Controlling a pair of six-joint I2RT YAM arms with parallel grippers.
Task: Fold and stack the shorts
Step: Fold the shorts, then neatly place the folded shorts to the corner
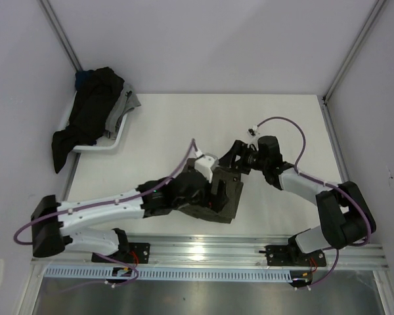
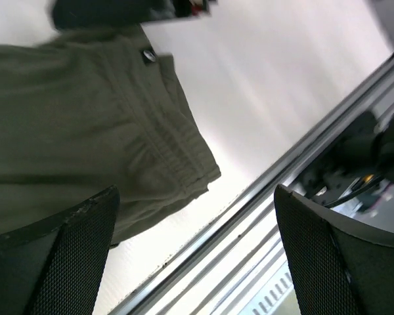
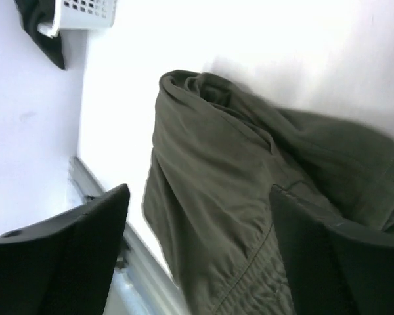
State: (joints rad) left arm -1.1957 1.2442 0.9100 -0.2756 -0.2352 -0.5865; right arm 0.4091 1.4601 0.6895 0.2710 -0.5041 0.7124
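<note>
The olive-green shorts point(image 1: 228, 197) lie bunched on the table near its front edge. My left gripper point(image 1: 212, 187) hovers over them, open and empty; in the left wrist view point(image 2: 197, 256) the shorts' waistband point(image 2: 92, 125) lies up and to the left of the fingers point(image 2: 72, 256). My right gripper point(image 1: 232, 157) is open just behind the shorts; in the right wrist view point(image 3: 200, 256) the olive cloth point(image 3: 236, 197) fills the space between the fingers point(image 3: 341, 262) without touching them. The black shorts point(image 1: 90, 115) hang out of the white basket point(image 1: 118, 139) at the back left.
A grey garment point(image 1: 126, 104) also lies in the basket. The basket point(image 3: 85, 13) shows at the top left of the right wrist view. A metal rail point(image 1: 203, 248) runs along the table's front edge. Enclosure walls stand close on the left, back and right.
</note>
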